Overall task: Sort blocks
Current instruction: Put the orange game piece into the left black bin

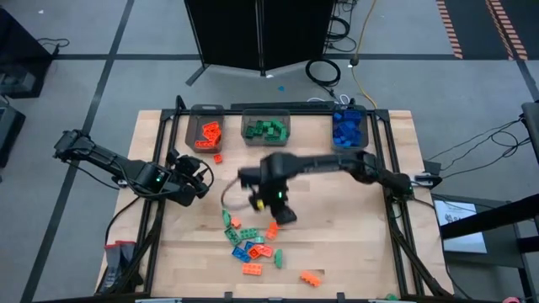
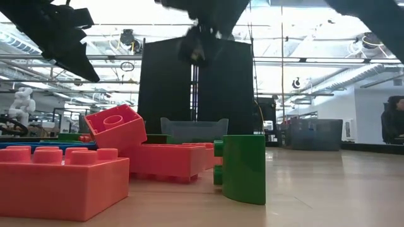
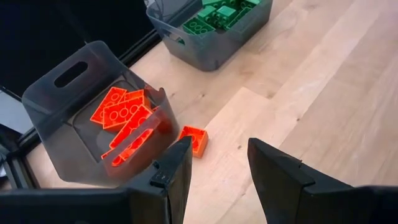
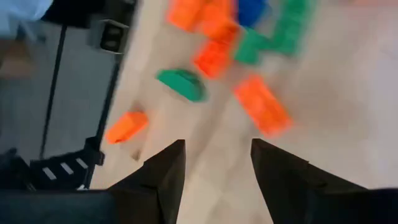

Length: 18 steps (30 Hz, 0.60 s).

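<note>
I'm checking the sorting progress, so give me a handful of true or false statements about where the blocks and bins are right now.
1. Three bins stand along the table's far edge: the orange bin, green bin and blue bin. True.
2. One orange block lies on the table just outside the orange bin. True.
3. The table holds no unsorted blocks. False: a loose pile of blocks in mixed colours lies near the front of the table.
4. The left claw grips a green block. False: nothing sits between its fingers.
5. The right claw hangs over the loose pile with nothing between its fingers. True.
6. The green bin contains orange blocks. False: only green ones show inside.
</note>
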Available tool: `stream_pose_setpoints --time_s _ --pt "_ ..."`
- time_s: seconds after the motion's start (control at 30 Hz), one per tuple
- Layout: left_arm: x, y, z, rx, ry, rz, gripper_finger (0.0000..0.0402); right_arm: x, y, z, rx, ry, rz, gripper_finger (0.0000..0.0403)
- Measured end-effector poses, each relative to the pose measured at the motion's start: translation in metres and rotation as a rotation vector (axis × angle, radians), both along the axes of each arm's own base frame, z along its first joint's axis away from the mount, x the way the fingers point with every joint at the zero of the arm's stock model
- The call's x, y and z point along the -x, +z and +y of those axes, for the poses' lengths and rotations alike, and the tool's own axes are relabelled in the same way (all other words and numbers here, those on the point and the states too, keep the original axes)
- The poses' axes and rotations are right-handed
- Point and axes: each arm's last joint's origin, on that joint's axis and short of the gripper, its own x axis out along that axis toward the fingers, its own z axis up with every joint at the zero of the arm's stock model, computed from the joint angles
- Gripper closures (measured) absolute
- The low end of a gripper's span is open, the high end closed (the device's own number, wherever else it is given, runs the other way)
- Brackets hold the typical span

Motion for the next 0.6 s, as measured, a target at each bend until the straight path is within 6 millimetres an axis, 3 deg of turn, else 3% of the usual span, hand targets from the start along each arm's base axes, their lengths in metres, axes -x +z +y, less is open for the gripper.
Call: stream_pose_setpoints --time_s 0.13,0.3,0.47,0.6 --pt "0.0 0.0 0.0 0.021 0.025 -0.024 0.0241 -0.001 0.001 0.03 0.018 0.08 -0.066 0.0222" --pt "0.0 0.0 0.0 0.022 0.026 -0.025 0.0241 -0.004 -0.005 0.034 0.039 0.084 -0.089 0.0222" --pt "0.0 0.0 0.0 0.02 0.026 -0.023 0.0241 0.003 -0.036 0.032 -0.003 0.087 0.04 0.0222" --pt "0.0 0.0 0.0 0.014 0.028 -0.023 0.0241 0.009 -0.058 0.036 -0.135 0.057 0.135 0.0223"
